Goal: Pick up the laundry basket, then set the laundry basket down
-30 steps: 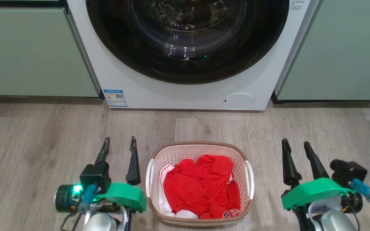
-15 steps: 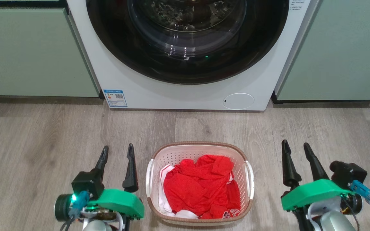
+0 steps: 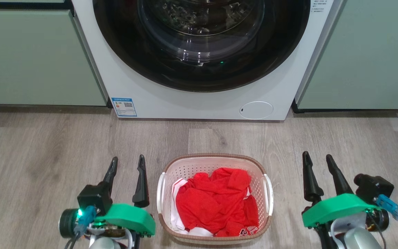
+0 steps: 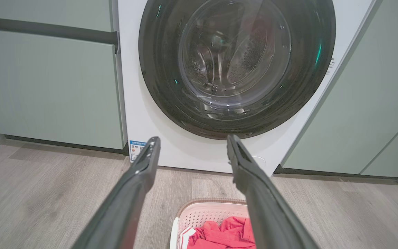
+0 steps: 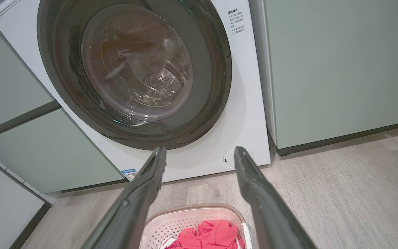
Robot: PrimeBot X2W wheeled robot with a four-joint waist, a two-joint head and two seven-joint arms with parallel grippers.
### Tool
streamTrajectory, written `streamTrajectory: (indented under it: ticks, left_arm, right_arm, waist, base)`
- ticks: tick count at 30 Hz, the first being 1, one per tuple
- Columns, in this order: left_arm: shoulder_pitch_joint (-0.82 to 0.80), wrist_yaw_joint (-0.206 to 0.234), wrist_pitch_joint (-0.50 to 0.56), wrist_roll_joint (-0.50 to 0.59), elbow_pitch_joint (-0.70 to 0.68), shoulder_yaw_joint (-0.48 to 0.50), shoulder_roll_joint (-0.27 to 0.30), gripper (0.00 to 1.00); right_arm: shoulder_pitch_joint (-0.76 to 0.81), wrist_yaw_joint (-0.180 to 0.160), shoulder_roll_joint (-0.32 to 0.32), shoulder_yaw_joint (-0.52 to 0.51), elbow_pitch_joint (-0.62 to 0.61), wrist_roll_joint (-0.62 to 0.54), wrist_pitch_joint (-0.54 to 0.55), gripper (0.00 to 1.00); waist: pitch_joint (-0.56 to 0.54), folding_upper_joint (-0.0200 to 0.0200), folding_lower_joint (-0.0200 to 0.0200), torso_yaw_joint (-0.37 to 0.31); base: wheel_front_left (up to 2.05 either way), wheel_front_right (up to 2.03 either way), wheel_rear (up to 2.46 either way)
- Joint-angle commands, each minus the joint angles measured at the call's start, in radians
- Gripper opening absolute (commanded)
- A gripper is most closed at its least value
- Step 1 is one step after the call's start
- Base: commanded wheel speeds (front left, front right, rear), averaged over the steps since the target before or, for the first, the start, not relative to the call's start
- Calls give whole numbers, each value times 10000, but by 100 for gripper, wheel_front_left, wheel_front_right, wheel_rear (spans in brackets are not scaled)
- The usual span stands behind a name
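Observation:
The laundry basket (image 3: 188,165) stands on the wood floor between my two arms, cream-white and perforated with a brown rim and white side handles. Red and white clothes (image 3: 216,202) lie inside it. My left gripper (image 3: 127,162) is open just left of the basket, its fingers empty. My right gripper (image 3: 317,158) is open off to the basket's right, farther from it. Both wrist views look over the basket (image 4: 199,214) (image 5: 185,221) at their bottom edges, between open fingers (image 4: 140,173) (image 5: 250,176).
A white front-loading washing machine (image 3: 199,100) with a dark round door stands just beyond the basket. Pale green cabinets (image 3: 36,58) (image 3: 365,58) flank it on both sides. Grey wood floor (image 3: 47,138) spreads around the basket.
My left gripper has drawn back toward me a little, its fingertips lower in the head view than a second ago. The basket and the right gripper have stayed in place.

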Motion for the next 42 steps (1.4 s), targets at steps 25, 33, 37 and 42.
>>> streamTrajectory:
  ticks: [25, 33, 37, 42]
  left_arm:
    - [189, -359, 257, -1386, 478, 238, 74, 0]
    - [68, -553, 457, -2373, 553, 477, 126, 0]
    - [17, -637, 548, -2806, 582, 586, 146, 0]
    - [-33, -720, 641, -3238, 608, 698, 165, 0]
  right_arm:
    - [102, 6, -57, -53, 571, 1012, 247, 0]
    - [17, 14, -100, -170, 566, 1880, 460, 0]
    - [-19, 17, -116, -226, 561, 2261, 558, 0]
    - [-55, 20, -130, -283, 557, 2640, 657, 0]
  waist:
    - [-10, 0, 1, -60]
    - [-8, 0, 1, -119]
    - [-8, 0, 1, -145]
    - [-7, 0, 1, -171]
  base:
    - [0, 0, 0]
    - [0, 0, 0]
    - [0, 0, 0]
    - [0, 0, 0]
